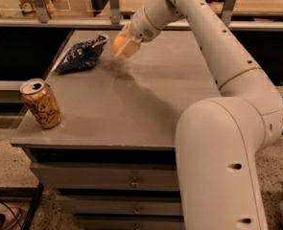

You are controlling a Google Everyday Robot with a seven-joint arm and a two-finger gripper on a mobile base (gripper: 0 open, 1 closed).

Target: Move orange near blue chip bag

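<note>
The orange (118, 43) is a small pale orange fruit held in my gripper (122, 45), a little above the grey tabletop. The gripper is shut on it, with cream fingers (129, 47) on its sides. The blue chip bag (80, 55) lies crumpled on the far left part of the table, just left of the gripper and the orange, with a small gap between them. My white arm reaches in from the right foreground over the table's back right.
A tan-gold drink can (41, 104) stands upright near the table's (131, 114) front left corner. The table has drawers below its front edge. A shelf rail with upright posts (114, 4) runs behind the table.
</note>
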